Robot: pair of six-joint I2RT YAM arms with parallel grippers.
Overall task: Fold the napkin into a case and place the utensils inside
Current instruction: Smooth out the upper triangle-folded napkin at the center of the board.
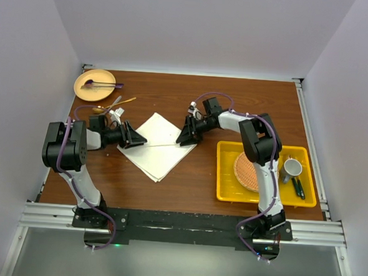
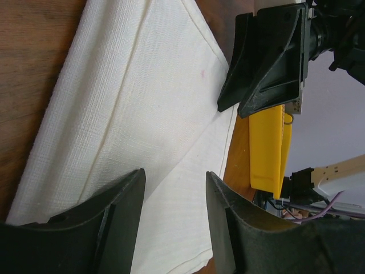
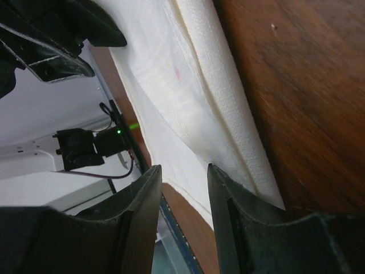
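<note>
The cream-white napkin lies folded in layers on the table's middle, with a crease running across it. My left gripper is open at its left edge, and the cloth shows between and beyond its fingers with nothing held. My right gripper is open at the napkin's right corner, over the cloth, and is also empty. The gold utensils lie on the table behind the left gripper. No finished case is visible.
A tan plate with a purple utensil sits at the back left. A yellow tray on the right holds the woven orange mat, a mug and green-handled utensils.
</note>
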